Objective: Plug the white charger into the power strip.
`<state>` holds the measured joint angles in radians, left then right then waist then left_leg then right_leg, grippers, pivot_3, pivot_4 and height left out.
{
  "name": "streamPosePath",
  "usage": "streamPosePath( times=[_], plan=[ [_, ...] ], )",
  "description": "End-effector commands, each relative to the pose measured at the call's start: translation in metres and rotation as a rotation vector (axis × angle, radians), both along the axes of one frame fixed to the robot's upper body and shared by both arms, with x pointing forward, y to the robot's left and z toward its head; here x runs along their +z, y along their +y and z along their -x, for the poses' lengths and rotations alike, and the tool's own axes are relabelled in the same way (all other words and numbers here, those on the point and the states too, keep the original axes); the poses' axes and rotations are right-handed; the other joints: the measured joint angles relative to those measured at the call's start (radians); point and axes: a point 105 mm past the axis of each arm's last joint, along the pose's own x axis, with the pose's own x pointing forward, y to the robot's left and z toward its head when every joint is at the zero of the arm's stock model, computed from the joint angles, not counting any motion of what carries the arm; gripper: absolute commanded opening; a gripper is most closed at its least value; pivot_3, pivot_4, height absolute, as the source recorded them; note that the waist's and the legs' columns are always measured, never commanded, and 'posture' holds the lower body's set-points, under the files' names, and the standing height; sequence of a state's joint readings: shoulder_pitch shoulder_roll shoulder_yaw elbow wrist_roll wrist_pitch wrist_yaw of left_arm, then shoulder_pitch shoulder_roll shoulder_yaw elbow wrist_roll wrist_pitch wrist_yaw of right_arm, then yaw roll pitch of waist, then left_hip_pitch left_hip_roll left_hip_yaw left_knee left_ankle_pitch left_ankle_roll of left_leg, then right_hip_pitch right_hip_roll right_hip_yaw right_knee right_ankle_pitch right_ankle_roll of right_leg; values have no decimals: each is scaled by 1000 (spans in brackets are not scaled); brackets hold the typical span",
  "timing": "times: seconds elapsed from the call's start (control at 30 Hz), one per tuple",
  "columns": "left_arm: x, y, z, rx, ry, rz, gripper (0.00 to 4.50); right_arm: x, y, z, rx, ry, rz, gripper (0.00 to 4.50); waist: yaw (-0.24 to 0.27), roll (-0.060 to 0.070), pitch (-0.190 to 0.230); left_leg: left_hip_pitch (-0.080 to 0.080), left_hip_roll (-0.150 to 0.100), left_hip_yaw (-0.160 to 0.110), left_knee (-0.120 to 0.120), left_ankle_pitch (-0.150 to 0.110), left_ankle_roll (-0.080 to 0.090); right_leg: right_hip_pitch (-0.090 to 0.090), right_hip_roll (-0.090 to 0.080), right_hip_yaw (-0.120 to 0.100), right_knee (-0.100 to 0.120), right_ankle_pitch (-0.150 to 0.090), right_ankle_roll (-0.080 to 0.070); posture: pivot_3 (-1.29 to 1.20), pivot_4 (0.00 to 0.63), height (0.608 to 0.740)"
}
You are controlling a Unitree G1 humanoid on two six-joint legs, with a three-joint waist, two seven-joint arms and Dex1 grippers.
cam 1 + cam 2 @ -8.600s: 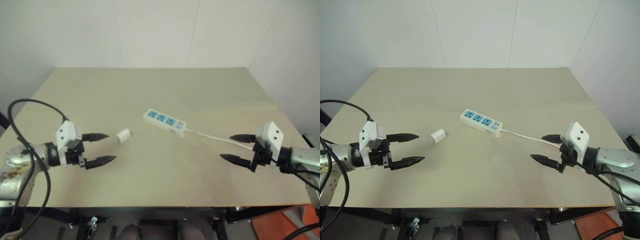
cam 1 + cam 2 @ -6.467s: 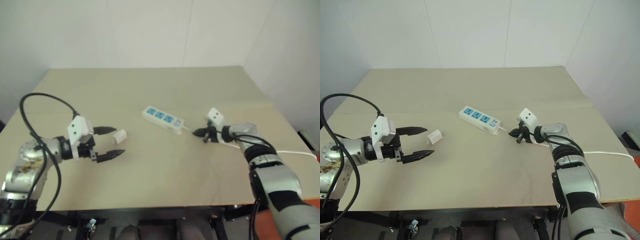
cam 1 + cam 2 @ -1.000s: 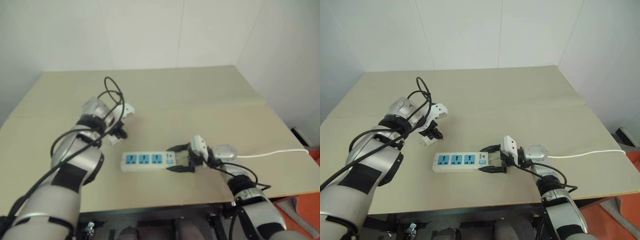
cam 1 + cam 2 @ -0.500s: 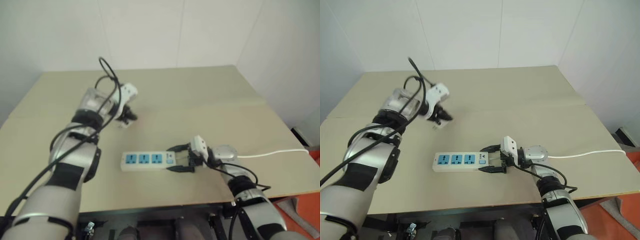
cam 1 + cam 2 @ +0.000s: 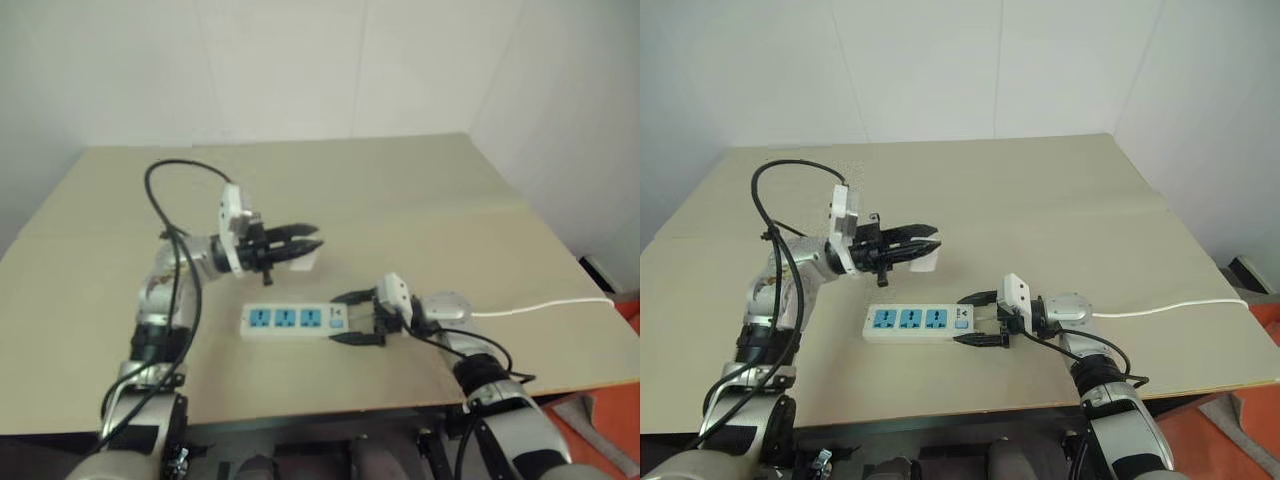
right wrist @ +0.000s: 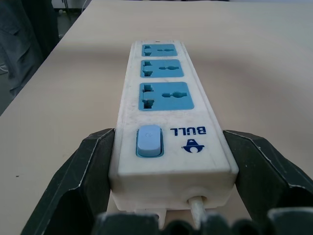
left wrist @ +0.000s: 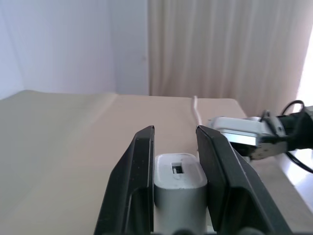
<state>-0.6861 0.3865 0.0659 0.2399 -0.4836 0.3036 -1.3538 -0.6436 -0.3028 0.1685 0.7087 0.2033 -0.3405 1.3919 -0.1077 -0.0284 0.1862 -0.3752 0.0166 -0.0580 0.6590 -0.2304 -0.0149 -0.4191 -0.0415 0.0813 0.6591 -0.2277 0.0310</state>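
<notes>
The white charger (image 7: 178,182) is a small rounded block pinched between the two black fingers of my left gripper (image 5: 932,238), which is shut on it. That gripper is held level above the table, pointing toward my right, just behind and above the power strip (image 5: 908,320). The charger (image 5: 925,260) pokes out under the fingers. The power strip (image 6: 166,98) lies flat near the table's front, its three blue sockets facing up. My right gripper (image 5: 978,318) clamps the strip's switch end, one finger on each long side.
The strip's thin white cord (image 5: 1165,310) runs off to the right across the beige table (image 5: 1060,200) and over its edge. A black cable (image 5: 790,170) loops above my left arm. White walls stand behind the table.
My left arm has swung the charger from a little left of the table's middle a short way to the right and lifted it, turning the gripper to point right. The right gripper and strip have moved toward the table's front.
</notes>
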Motion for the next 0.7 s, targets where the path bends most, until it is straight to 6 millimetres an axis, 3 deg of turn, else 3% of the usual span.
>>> streamPosePath(
  times=[0.03, 0.7],
  plan=[
    [-8, 4, 15, -171, 34, 41, 1003, -20, 13, 13, 65, 42, 76, 3385, -3, 0, 0, 0, 0, 0, 0, 0, 0, 0, 0, 0, 0, 0, 0, 0, 150, 740],
    [-45, -7, 10, -203, 26, 8, 1003, -21, 14, 18, 61, 37, 84, 3385, -9, 0, 0, 0, 0, 0, 0, 0, 0, 1, 1, 1, -2, -1, 0, 0, 150, 740]
  ],
)
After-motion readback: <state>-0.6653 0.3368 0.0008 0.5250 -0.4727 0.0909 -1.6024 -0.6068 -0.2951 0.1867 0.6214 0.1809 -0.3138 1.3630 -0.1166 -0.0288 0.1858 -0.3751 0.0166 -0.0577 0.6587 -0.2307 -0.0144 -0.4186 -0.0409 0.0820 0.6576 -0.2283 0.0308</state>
